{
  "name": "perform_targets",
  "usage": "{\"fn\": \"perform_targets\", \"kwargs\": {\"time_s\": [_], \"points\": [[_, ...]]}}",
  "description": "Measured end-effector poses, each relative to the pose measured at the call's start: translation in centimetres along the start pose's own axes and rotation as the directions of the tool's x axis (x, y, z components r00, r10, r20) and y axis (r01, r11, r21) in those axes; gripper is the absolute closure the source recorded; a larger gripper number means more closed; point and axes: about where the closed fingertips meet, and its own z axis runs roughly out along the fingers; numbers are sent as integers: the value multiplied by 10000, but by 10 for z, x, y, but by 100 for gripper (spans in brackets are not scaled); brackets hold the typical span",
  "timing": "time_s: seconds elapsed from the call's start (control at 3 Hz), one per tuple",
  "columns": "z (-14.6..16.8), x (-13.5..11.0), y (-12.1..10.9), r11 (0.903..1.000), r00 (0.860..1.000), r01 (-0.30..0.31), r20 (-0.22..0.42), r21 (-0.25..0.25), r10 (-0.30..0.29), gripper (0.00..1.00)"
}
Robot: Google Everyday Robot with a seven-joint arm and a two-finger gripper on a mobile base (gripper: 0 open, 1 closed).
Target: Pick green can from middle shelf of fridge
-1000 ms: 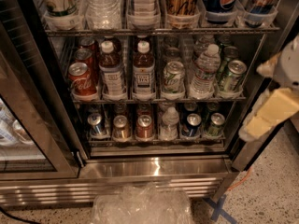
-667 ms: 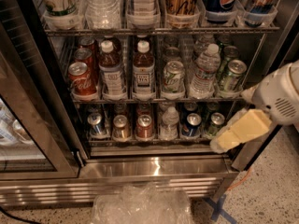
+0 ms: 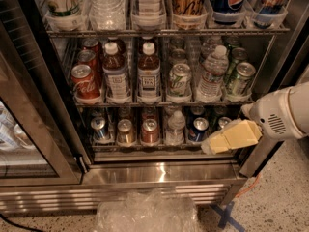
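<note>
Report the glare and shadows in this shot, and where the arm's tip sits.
Camera view: bright glare streaks the sill of the stainless-steel fridge; the bottom rack lies in shadow; the dark green drink can on the wire middle shelf is well lit; the cream end effector hangs bright before the fridge's lower right corner.

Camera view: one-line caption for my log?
Gripper hovers low at the right of the open fridge, below the green can on the middle shelf.

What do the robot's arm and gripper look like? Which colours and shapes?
The gripper, low at the right side of the fridge, is pale yellow, blocky and tapering toward its tip. The arm behind it is white and rounded, with a small grille of dark slots.
</note>
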Motion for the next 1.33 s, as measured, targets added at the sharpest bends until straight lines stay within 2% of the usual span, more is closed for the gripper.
{"fn": "perform_targets", "kwargs": {"time_s": [0.33, 0.67, 1.0, 1.33], "points": [[0, 0, 0, 10000, 10000, -2, 4, 0, 2, 0], [10, -4, -3, 9998, 9980, -211, 589, -56, 214, 0], [20, -1, -20, 9939, 9765, -1089, 1888, 166, 1038, 0], [22, -7, -46, 9766, 9337, -1976, 3198, 853, 1610, 0]]}}
